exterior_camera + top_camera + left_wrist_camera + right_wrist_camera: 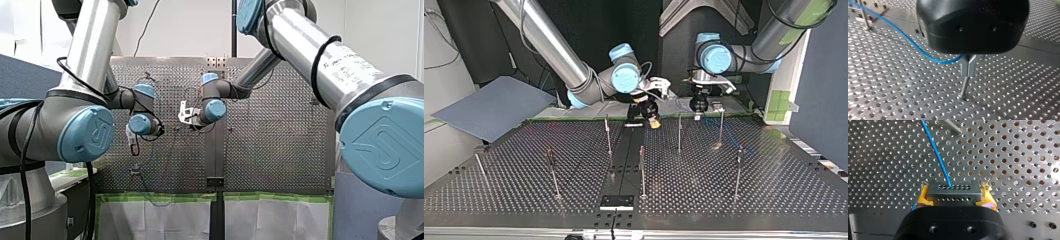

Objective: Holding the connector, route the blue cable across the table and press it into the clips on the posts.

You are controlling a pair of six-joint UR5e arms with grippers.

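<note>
In the right wrist view my right gripper (955, 193) is shut on a dark grey connector (953, 195), its yellow pads (923, 196) pressing both ends. The blue cable (936, 151) leaves the connector's top and runs ahead over the perforated table. In the top view this gripper (650, 119) hangs low near the table's far edge. My left gripper (968, 71) has its metal fingers shut just above a thin post (964, 87). The blue cable (905, 37) curves up to the root of those fingers and vanishes behind them. In the top view my left gripper (699, 104) hangs to the right of the other.
Several thin posts stand across the table, such as one (608, 132) near the middle and one (738, 170) to the right. A grey board (494, 105) leans at the top view's left. A black plate (616, 201) sits at the near edge.
</note>
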